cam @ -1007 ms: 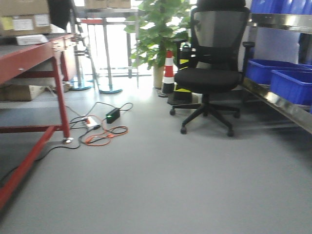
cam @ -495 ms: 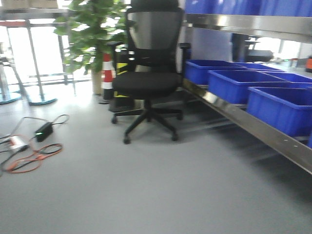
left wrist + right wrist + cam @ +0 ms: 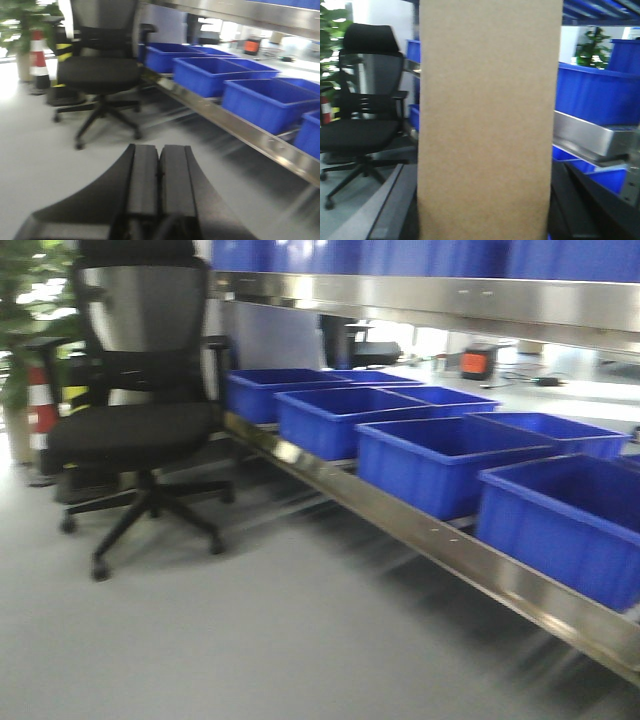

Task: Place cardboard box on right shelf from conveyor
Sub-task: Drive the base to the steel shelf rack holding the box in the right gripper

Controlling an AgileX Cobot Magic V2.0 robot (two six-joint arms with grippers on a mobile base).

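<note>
The plain tan cardboard box [image 3: 487, 120] fills the middle of the right wrist view, standing upright between the dark fingers [image 3: 395, 200] of my right gripper [image 3: 483, 172], which is shut on it. Behind the box the right shelf [image 3: 585, 135] shows as a shiny steel lip. The same steel rack [image 3: 480, 565] runs along the right of the front view, with an upper level [image 3: 400, 300] above. My left gripper [image 3: 159, 150] is shut on nothing, pads pressed together, hanging over the grey floor. The conveyor is out of view.
Several blue plastic bins [image 3: 440, 460] sit in a row on the low shelf level. A black office chair [image 3: 130, 420] stands on the floor to the left, with a traffic cone [image 3: 38, 410] and a potted plant [image 3: 25, 300] behind it.
The front view has swung right. The red-framed table and floor cables have left the view, the chair has slid to the left, and the steel rack with blue bins now fills the right.
</note>
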